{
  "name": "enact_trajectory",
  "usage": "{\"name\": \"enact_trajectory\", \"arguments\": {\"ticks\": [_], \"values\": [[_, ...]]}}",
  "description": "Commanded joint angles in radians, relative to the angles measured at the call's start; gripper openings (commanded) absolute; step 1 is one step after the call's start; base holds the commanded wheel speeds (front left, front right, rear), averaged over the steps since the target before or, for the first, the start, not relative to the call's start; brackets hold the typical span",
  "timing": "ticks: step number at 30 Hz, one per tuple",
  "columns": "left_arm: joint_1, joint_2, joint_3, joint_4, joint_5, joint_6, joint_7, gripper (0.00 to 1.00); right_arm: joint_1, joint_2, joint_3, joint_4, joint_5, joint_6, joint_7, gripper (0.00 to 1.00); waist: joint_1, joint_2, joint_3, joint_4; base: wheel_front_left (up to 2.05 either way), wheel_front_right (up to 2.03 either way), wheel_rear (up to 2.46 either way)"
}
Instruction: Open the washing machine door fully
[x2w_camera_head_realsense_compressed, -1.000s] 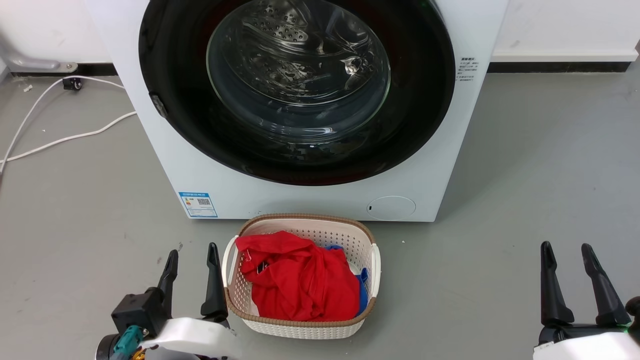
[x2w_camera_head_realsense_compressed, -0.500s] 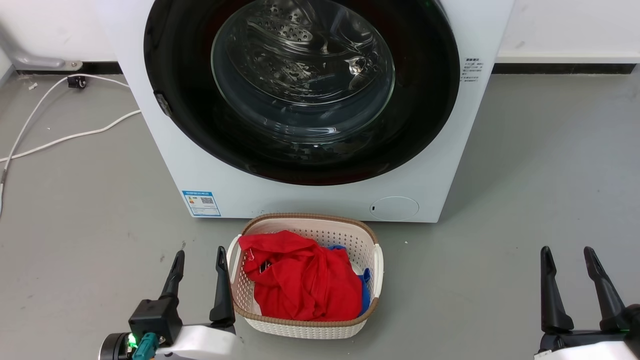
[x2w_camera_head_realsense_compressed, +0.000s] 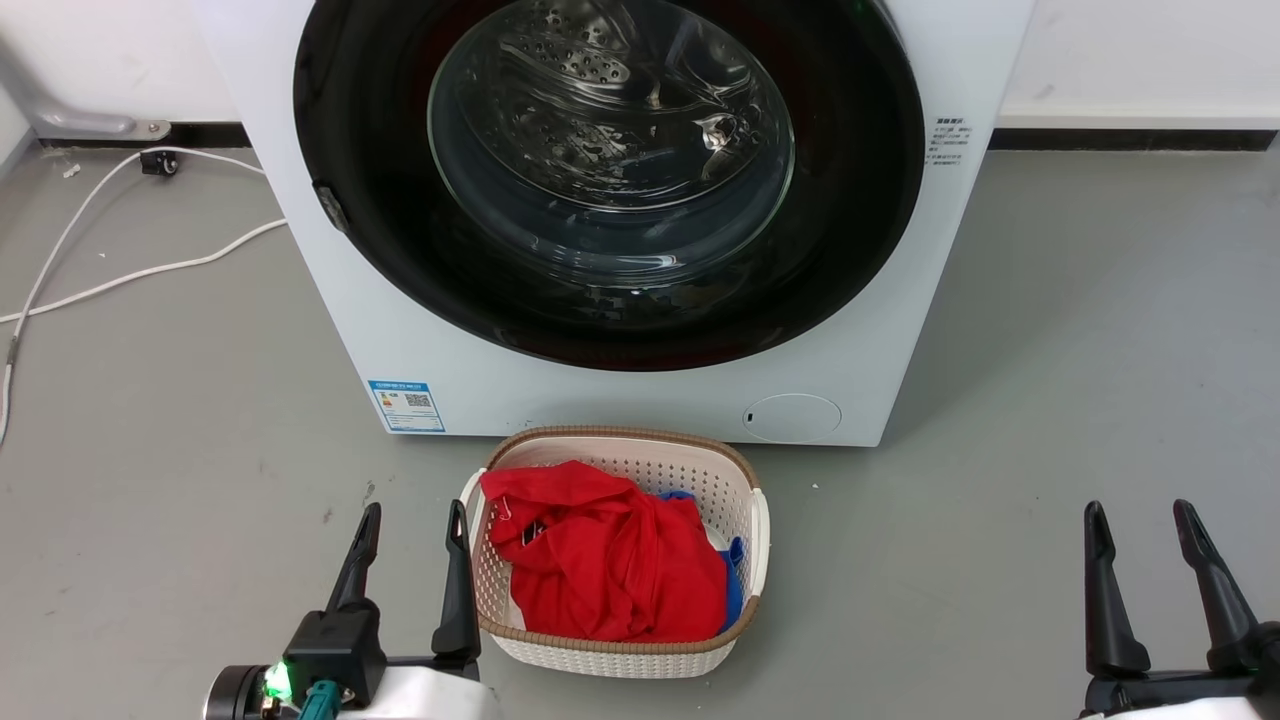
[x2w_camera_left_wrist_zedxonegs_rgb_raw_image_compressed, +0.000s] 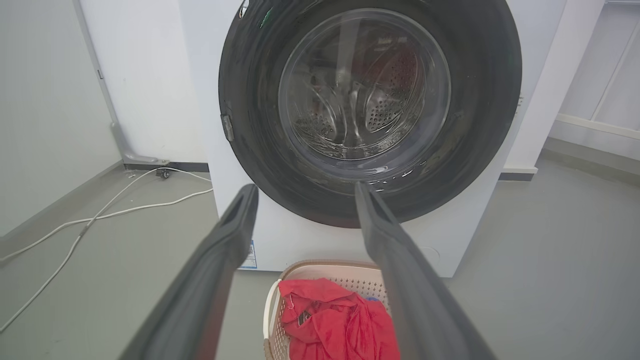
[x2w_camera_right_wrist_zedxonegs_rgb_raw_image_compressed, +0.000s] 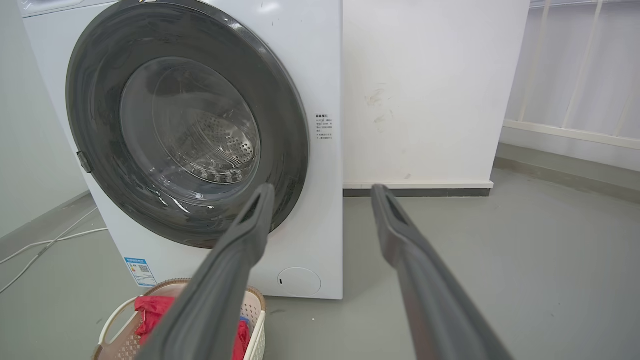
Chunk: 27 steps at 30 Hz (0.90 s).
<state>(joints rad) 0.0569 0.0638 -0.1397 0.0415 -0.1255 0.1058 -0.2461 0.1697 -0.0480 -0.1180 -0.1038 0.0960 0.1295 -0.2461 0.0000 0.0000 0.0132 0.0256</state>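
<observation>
The white washing machine (x2w_camera_head_realsense_compressed: 600, 400) stands straight ahead. Its round glossy black washing machine door (x2w_camera_head_realsense_compressed: 860, 200) lies flat against the front, with the steel drum showing through the glass bowl. A small latch tab (x2w_camera_head_realsense_compressed: 330, 207) sits on the door's left rim. My left gripper (x2w_camera_head_realsense_compressed: 415, 510) is open, low on the floor side, just left of the basket and well short of the door (x2w_camera_left_wrist_zedxonegs_rgb_raw_image_compressed: 490, 100). My right gripper (x2w_camera_head_realsense_compressed: 1140, 510) is open too, far to the right, with the door (x2w_camera_right_wrist_zedxonegs_rgb_raw_image_compressed: 90, 100) to its left. Nothing is held by either gripper (x2w_camera_left_wrist_zedxonegs_rgb_raw_image_compressed: 305, 190) (x2w_camera_right_wrist_zedxonegs_rgb_raw_image_compressed: 322, 192).
A cream laundry basket (x2w_camera_head_realsense_compressed: 610, 655) with red cloth (x2w_camera_head_realsense_compressed: 600, 560) sits on the grey floor right before the machine, under the door. White cables (x2w_camera_head_realsense_compressed: 120, 275) trail on the floor at the left. A white wall (x2w_camera_right_wrist_zedxonegs_rgb_raw_image_compressed: 430, 100) adjoins the machine's right side.
The head camera has shifted slightly. Both grippers sit a little lower in that view, and the left one has moved right, closer to the basket. The door has not moved.
</observation>
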Motion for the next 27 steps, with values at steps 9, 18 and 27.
{"name": "enact_trajectory", "arguments": {"ticks": [9, 18, 27], "values": [[0.018, -0.008, 0.006, 0.009, 0.063, -0.009, -0.02, 1.0, 0.02, -0.004, 0.002, 0.001, -0.011, 0.002, -0.02, 1.0, 0.0, 0.0, -0.003, 0.002, 0.0, 0.0, 0.0], [0.02, -0.012, 0.019, 0.023, 0.047, -0.024, -0.022, 1.0, 0.023, -0.004, 0.007, 0.013, 0.032, 0.001, -0.02, 1.0, 0.0, 0.0, -0.004, 0.002, 0.0, 0.0, 0.0], [0.018, -0.013, 0.025, 0.03, 0.03, -0.031, -0.022, 1.0, 0.023, -0.004, 0.012, 0.018, 0.043, 0.001, -0.02, 1.0, 0.0, 0.0, -0.005, 0.004, 0.0, 0.0, 0.0]]}}
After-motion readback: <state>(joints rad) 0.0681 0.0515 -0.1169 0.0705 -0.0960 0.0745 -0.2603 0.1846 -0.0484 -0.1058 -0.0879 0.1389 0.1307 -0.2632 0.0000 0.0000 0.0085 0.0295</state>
